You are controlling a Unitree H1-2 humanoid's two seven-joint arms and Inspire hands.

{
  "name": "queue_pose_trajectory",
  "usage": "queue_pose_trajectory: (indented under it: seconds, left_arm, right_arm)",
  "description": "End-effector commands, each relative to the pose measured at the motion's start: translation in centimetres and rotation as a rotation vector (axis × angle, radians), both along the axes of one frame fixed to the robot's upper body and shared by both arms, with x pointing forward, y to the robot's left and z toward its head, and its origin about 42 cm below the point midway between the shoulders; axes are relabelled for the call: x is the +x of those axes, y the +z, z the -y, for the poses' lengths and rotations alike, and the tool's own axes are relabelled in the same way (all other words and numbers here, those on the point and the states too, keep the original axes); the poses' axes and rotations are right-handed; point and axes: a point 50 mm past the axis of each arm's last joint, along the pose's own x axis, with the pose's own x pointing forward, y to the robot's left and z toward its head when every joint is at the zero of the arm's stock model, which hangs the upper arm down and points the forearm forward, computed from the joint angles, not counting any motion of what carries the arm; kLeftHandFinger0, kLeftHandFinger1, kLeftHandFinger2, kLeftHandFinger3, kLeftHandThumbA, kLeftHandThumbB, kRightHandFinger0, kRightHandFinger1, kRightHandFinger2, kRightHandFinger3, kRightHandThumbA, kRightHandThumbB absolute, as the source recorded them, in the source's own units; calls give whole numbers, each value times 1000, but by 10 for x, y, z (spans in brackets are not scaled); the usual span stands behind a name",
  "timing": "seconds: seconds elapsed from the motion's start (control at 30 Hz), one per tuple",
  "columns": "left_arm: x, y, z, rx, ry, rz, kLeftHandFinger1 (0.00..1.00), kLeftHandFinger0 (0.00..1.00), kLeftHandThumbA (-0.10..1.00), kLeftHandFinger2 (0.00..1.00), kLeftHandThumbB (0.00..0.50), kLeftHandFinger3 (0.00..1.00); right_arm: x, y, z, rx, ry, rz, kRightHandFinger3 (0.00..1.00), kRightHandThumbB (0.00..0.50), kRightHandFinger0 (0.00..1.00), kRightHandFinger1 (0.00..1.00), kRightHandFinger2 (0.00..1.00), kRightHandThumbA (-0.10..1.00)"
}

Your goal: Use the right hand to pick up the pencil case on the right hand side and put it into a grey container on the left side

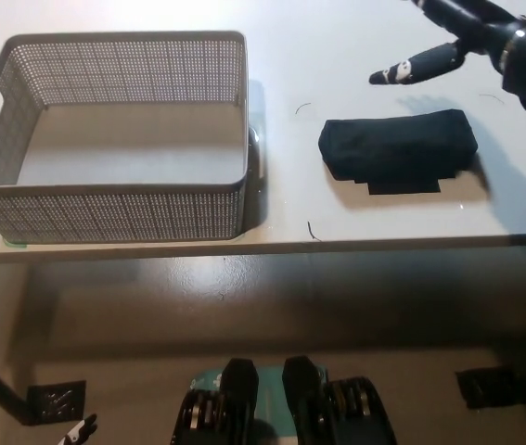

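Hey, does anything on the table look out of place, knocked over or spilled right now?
Nothing stands out. The pencil case lies flat on the table, the grey container sits upright and empty, and the right hand hovers open above the case.

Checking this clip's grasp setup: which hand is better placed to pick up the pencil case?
The right hand: open, it hovers just beyond the black pencil case on the table's right side. The left hand is barely in view.

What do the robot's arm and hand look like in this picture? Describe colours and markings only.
The right hand shows: black, with slim jointed fingers, a small white marking near one fingertip and a pale band at the wrist. The arm behind it is black. The left hand is barely in view.
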Motion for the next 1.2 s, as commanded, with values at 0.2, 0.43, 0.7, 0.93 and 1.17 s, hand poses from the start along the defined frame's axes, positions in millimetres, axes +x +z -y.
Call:
queue_pose_trajectory:
  seconds: [0.2,0.43,0.7,0.93,1.17]
  left_arm:
    - [4,17,-3,37,-65,90,1000,1000,1000,1000,282,1000]
    - [6,17,-2,36,-72,94,1000,1000,1000,1000,273,1000]
    - [7,20,-3,42,-75,99,1000,1000,1000,1000,283,1000]
    - [9,20,-5,48,-78,94,1000,1000,1000,1000,275,1000]
    - [10,19,-4,43,-86,98,1000,1000,1000,1000,283,1000]
  right_arm:
    - [18,56,-41,-84,0,-51,1000,500,1000,1000,1000,837]
    - [29,24,-50,-150,-25,-119,1000,500,1000,1000,1000,844]
    - [35,10,-40,-207,-63,-146,1000,500,1000,1000,1000,813]
    - [39,1,-22,-222,-122,-149,1000,500,1000,1000,1000,817]
    - [40,-13,-6,-196,-136,-173,1000,500,1000,1000,1000,778]
